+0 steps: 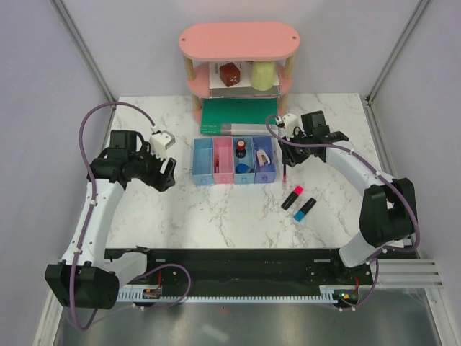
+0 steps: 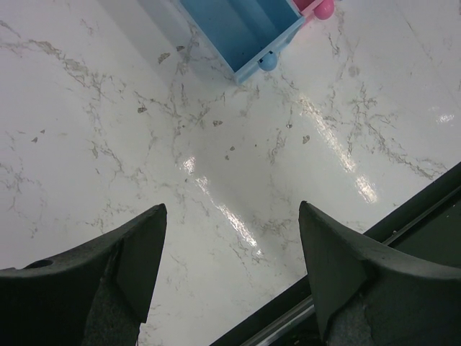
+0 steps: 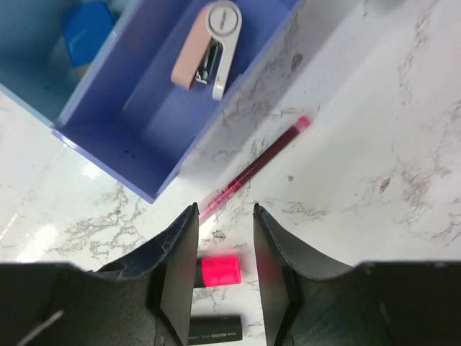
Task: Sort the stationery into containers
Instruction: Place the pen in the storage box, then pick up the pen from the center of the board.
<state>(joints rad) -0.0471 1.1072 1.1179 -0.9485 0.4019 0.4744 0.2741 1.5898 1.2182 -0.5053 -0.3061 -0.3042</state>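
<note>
Our right claw (image 3: 224, 215), narrowly spread and pinching nothing, hides most of the pink-ended highlighter (image 3: 218, 270) near the red pen (image 3: 253, 164), while our left claw (image 2: 230, 209) gapes wide above the surface (image 2: 108, 130).

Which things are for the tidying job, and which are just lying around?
For the job: four bins, red pen, pink highlighter, blue highlighter, beige piece, red-black piece, blue piece.
Just lying about: green book, pink shelf, brown thing, yellow thing.

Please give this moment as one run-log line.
left gripper: open, empty | right gripper: open by red pen | stapler: in purple-blue bin | pink highlighter, blue highlighter: on table
</note>
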